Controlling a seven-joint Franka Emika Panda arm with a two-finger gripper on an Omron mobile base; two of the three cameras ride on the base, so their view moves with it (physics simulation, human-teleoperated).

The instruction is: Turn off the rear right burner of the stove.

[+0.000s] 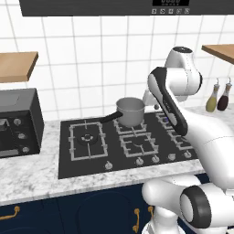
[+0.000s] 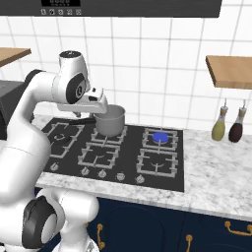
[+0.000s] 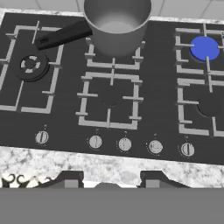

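Note:
The stove (image 3: pixel 157 87) is a black glass cooktop with grey wire grates and a row of small silver knobs (image 3: pixel 124 144) along its front. The rear right burner (image 3: pixel 204 48) glows bright blue at its centre, as the right base view also shows (image 2: pixel 161 137). My gripper (image 3: pixel 111 179) hangs open above the front middle burner, with nothing between its fingers. It is well to the left of the lit burner and touches nothing.
A grey pot (image 2: pixel 109 119) with a black handle sits on the rear middle burner. A dark oven (image 1: pixel 18 121) stands left of the stove. Two bottles (image 2: pixel 219 125) stand at the right wall under a wooden shelf (image 2: pixel 229 71).

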